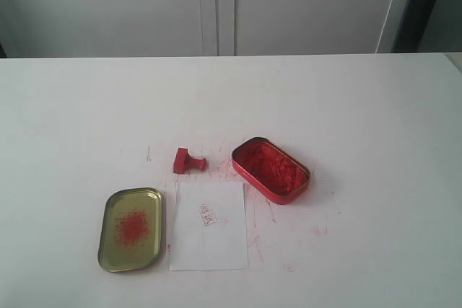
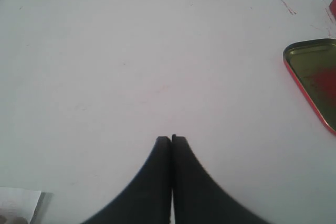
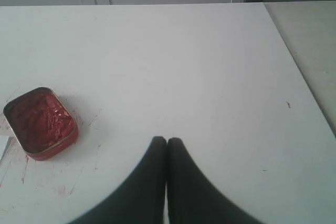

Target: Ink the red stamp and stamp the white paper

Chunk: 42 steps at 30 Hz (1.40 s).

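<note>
The red stamp (image 1: 188, 160) lies tipped on its side on the white table, just beyond the white paper (image 1: 208, 226), which carries a small red stamped mark (image 1: 207, 215). To the stamp's right sits the open red tin of ink paste (image 1: 271, 169), also seen in the right wrist view (image 3: 41, 123). My left gripper (image 2: 171, 139) is shut and empty over bare table, with the gold lid (image 2: 316, 80) off to one side. Shut and empty too, my right gripper (image 3: 167, 141) hovers away from the ink tin. Neither gripper appears in the exterior view.
The gold tin lid (image 1: 131, 228) with a red smudge lies left of the paper. Red smears mark the tabletop (image 1: 317, 230) around the tin. The table's far edge meets a pale cabinet wall (image 1: 216, 5); its right edge (image 3: 294, 66) shows in the right wrist view.
</note>
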Each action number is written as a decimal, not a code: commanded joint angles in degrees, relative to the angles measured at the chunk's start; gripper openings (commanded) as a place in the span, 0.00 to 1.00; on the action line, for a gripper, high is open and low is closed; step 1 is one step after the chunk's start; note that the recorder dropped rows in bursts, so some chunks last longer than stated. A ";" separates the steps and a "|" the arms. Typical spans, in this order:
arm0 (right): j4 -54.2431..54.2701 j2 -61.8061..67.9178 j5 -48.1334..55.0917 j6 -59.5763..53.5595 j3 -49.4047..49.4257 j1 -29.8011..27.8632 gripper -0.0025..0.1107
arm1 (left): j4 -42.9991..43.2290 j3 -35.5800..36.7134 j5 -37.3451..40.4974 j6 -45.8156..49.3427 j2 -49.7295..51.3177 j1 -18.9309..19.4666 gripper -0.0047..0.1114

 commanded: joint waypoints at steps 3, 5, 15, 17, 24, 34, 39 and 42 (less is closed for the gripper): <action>-0.29 -0.36 -0.61 -0.48 0.14 0.24 0.02 | 0.08 0.38 0.49 -0.05 -0.22 -0.15 0.04; -0.29 -0.36 -0.79 -0.48 0.17 0.24 0.02 | 0.08 0.38 0.49 -0.05 -0.22 -0.15 0.04; 0.45 -8.54 -4.20 -0.48 5.03 0.24 0.02 | 0.08 0.38 0.49 -0.05 -0.22 -0.15 0.04; 0.45 -11.37 -6.53 -0.48 6.55 0.24 0.02 | 0.08 0.38 0.49 -0.05 -0.22 -0.15 0.04; 0.45 -21.40 -7.84 -2.26 11.71 0.24 0.02 | 0.08 0.38 0.49 -0.05 -0.22 -0.15 0.04; 0.34 -24.55 -9.95 -5.23 18.09 0.24 0.02 | 0.08 0.38 0.49 -0.05 -0.22 -0.15 0.04; 0.34 -24.55 -12.94 -5.35 21.18 0.24 0.02 | 0.08 0.38 0.49 -0.05 -0.22 -0.15 0.04; 0.34 -24.55 -14.52 -5.35 23.35 0.24 0.02 | 0.08 0.38 0.49 -0.05 -0.22 -0.15 0.04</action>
